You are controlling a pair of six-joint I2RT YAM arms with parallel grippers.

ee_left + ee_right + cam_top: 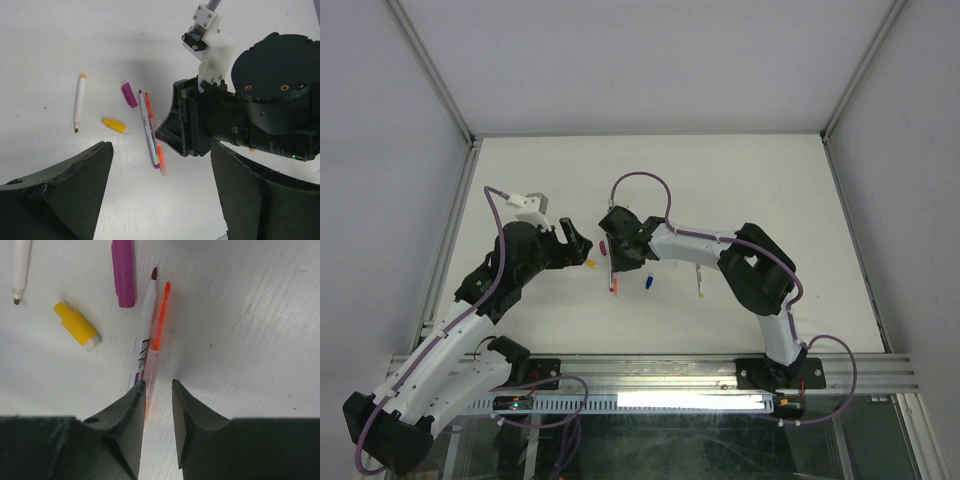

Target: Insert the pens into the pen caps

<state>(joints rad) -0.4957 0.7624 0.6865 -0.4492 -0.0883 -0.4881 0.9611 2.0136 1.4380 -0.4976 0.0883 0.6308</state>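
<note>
An orange pen (159, 330) lies on the white table beside a white pen with a dark red tip (146, 325). My right gripper (158, 383) stands over their lower ends, open by a narrow gap. The orange pen runs along the inside of the left finger, and the white pen passes under that finger. A purple cap (123, 275) and a yellow cap (77, 326) lie just left of them. My left gripper (161, 146) hovers wide open and empty, facing the right gripper (170, 132) and the same pens (150, 135). A further pen (79, 102) lies to the left.
In the top view a blue cap (648, 283) and another pen (699, 283) lie right of the pair, and a red-pink cap (603, 245) sits by the right gripper (609, 250). The left gripper (582, 245) is close beside it. Metal frame posts edge the table.
</note>
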